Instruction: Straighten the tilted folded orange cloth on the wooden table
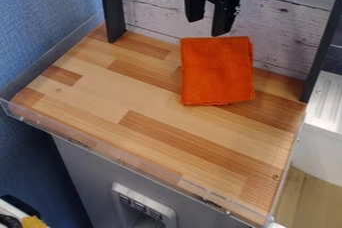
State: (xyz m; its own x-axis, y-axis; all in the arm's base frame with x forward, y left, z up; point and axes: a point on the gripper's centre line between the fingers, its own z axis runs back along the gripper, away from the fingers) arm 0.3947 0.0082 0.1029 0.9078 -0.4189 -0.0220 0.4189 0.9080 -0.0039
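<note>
- currently, one cloth [217,74], orange, folded in layers, near edge fringed; lies on the wooden worktop [127,92], its far part overlapping the foot of the plank panel [287,27] in view. whether it leans there cannot be told.
- one gripper [207,28], black, two-fingered; hangs just beyond the cloth's far edge as seen, apart from it. height above the wood: cannot be told.
- jaws: parted, a clear gap between the fingers, nothing held.
- two dark posts, upright: one [111,7] to the view's left of the cloth, well apart; one [324,47] to its right, nearer.
- one clear edging [120,158], on the camera's side of the cloth, well apart.
- one white ribbed surface [327,99], to the view's right of the cloth, past the nearer post.
- done, by judgement: cloth folded and supported, fairly neat, corners roughly squared.
- left, by judgement: uncertain. the cloth is out of the grip, which would suit a stage before grasping or after letting go; the picture alone does not settle which.
</note>
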